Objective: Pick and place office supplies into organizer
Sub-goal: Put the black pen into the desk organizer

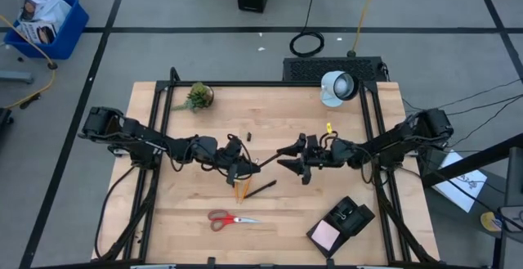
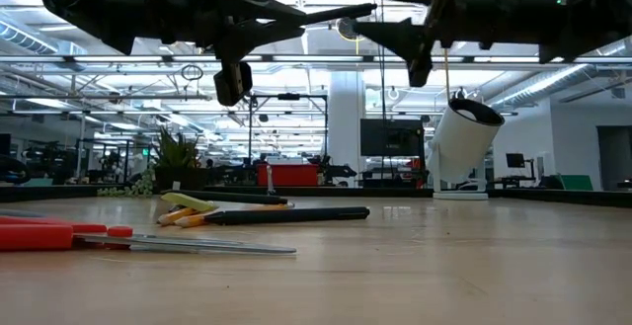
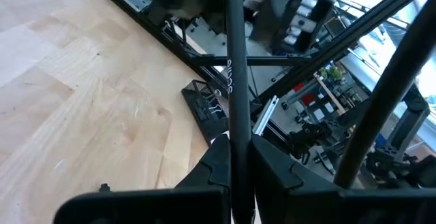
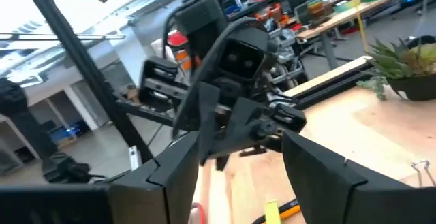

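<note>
Hovering mid-surface, left pincer pinched a black pen; right pincer faced it, spread. Pencils, scissors lay on the wooden surface; organizer sat at its right front corner.

My two arms are dark, nearly black, built of blocky joints and slim links. Black cables loop along my left arm and trail off the shoulder of my right arm. My left gripper has two matte black, wedge-shaped fingers on a flat black crossbar. My right gripper has the same angular black fingers. A boxy black wrist housing with a dark camera window sits behind each.
</note>
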You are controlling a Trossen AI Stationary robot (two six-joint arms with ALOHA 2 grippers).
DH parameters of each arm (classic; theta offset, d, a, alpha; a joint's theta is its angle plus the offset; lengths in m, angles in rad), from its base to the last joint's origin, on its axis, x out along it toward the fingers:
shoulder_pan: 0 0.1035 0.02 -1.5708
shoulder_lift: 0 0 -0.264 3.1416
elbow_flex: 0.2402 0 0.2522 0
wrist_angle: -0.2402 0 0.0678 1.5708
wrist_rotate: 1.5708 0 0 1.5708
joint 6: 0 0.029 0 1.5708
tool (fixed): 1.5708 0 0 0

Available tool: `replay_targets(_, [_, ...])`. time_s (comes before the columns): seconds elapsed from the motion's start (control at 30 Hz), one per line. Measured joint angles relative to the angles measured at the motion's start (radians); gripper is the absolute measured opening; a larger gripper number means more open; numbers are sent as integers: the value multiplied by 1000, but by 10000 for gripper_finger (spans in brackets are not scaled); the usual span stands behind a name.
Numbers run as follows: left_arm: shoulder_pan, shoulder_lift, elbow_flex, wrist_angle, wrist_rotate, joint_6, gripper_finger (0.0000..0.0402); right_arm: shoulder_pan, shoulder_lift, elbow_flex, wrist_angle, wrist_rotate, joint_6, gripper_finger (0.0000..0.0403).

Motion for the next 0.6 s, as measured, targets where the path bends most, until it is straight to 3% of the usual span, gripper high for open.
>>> replay_targets(0.27, [-1, 0, 0, -1, 0, 2, 32, -2, 38, 32, 49, 0, -60, 160])
replay_targets(0.6, [-2, 0, 0, 7, 7, 10, 39, -3, 39, 32, 61, -23, -87, 61])
